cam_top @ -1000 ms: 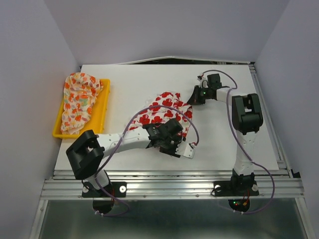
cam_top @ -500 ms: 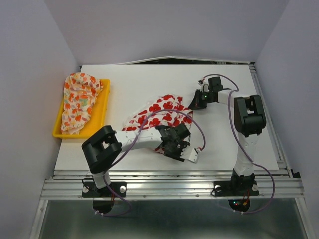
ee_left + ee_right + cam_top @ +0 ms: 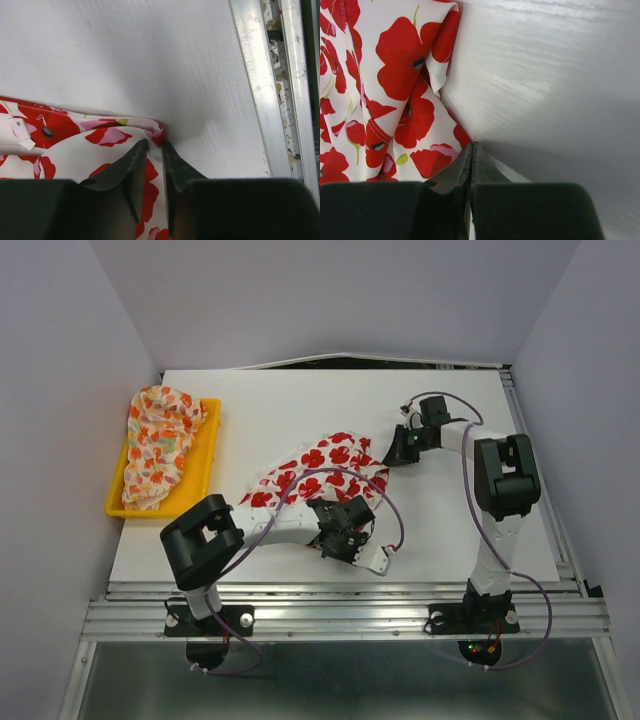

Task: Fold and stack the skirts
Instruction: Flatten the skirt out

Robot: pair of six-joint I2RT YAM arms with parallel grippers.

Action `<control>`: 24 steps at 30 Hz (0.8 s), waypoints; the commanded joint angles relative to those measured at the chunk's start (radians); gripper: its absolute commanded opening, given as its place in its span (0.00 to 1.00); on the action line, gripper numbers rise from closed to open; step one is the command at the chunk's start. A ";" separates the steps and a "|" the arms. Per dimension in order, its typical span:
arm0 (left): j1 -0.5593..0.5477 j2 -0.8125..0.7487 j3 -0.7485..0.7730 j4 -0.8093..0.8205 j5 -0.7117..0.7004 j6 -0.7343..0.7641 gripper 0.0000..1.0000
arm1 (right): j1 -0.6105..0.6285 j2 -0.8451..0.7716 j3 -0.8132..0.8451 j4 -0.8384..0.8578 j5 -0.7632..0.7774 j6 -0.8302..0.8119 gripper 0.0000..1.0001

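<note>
The red-flowered skirt (image 3: 325,470) is lying rumpled mid-way across the table (image 3: 300,400), looking limp, light and slippery, best taken by its corners: the right gripper (image 3: 471,145) is pinching its far corner, while the left gripper (image 3: 154,144) is straddling the near hem corner, jaws narrowly apart.

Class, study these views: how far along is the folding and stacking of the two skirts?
Done: nothing folded or stacked yet. In hand: the red-flowered skirt lies rumpled on the table; the right gripper is shut on one corner, the left gripper narrowly straddles another, grip unclear. Left: fold it, then the cream skirt bunched in the yellow tray, and stack both.
</note>
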 commanded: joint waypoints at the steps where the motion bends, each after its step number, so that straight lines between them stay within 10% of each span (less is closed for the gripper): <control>1: -0.001 -0.014 -0.067 0.047 0.049 -0.021 0.18 | 0.007 -0.097 -0.035 -0.022 0.034 -0.020 0.01; 5: -0.001 -0.095 -0.096 0.082 0.075 -0.072 0.00 | -0.011 -0.158 -0.076 -0.021 0.070 -0.016 0.01; 16: 0.018 -0.487 -0.241 -0.013 0.078 -0.024 0.00 | -0.178 -0.250 -0.066 -0.083 -0.073 -0.057 0.01; 20: 0.020 -0.502 -0.309 0.013 0.075 0.002 0.00 | -0.158 -0.163 0.003 -0.216 -0.156 -0.099 0.51; 24: 0.020 -0.490 -0.312 0.039 0.080 0.005 0.00 | -0.108 -0.102 -0.015 -0.255 -0.164 -0.106 0.62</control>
